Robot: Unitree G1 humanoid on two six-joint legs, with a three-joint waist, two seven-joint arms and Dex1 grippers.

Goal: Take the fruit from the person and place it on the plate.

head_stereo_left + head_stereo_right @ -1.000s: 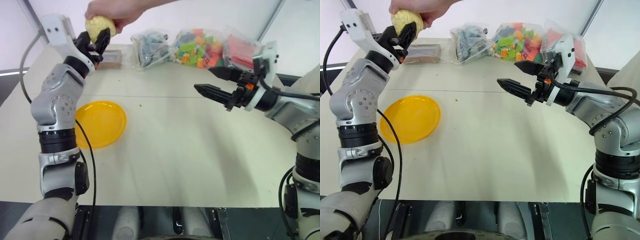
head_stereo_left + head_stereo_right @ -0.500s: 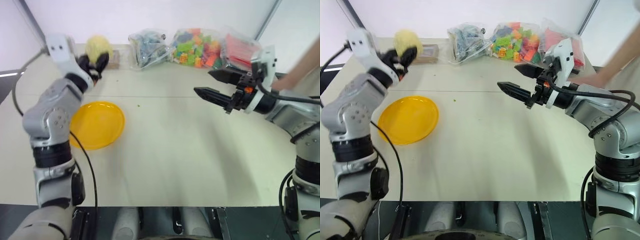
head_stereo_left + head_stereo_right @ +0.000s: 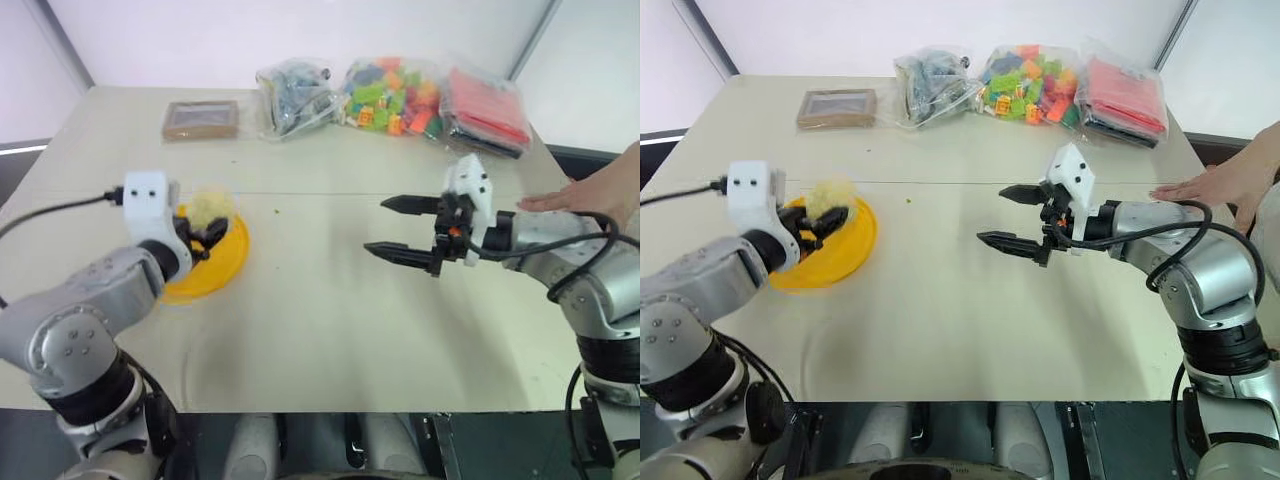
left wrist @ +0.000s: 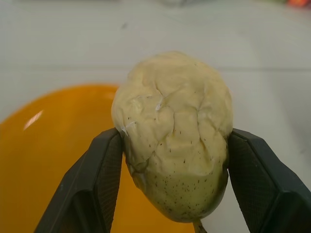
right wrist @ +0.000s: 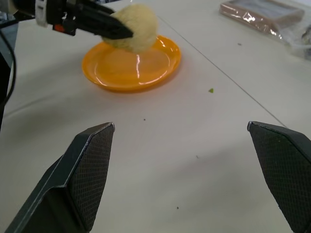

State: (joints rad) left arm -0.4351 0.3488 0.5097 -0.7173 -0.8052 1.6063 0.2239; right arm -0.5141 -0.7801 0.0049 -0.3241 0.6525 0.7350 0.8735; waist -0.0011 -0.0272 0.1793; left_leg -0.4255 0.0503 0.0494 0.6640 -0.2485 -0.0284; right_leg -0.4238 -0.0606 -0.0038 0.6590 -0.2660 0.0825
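Observation:
The pale yellow, bumpy fruit (image 4: 172, 131) is clamped between the two black fingers of my left gripper (image 3: 212, 228), which is shut on it. It hangs just above the yellow-orange plate (image 3: 226, 266) at the table's left, over the plate's far part; in the right wrist view the fruit (image 5: 133, 34) stands clear of the plate (image 5: 126, 73). At mid-table, well to the right of the plate, my right gripper (image 3: 376, 225) is open and holds nothing. The person's hand (image 3: 590, 195) rests flat on the table's right edge.
A brown rectangular box (image 3: 201, 119) lies at the back left. Bags of grey parts (image 3: 295, 95), colourful bricks (image 3: 395, 95) and red pieces (image 3: 490, 105) line the back edge. A small green speck (image 3: 281, 211) lies just right of the plate.
My left gripper has carried the fruit down and toward me from the person's raised hand to just over the plate. The person's hand has gone to the right edge. My right gripper has sunk a little.

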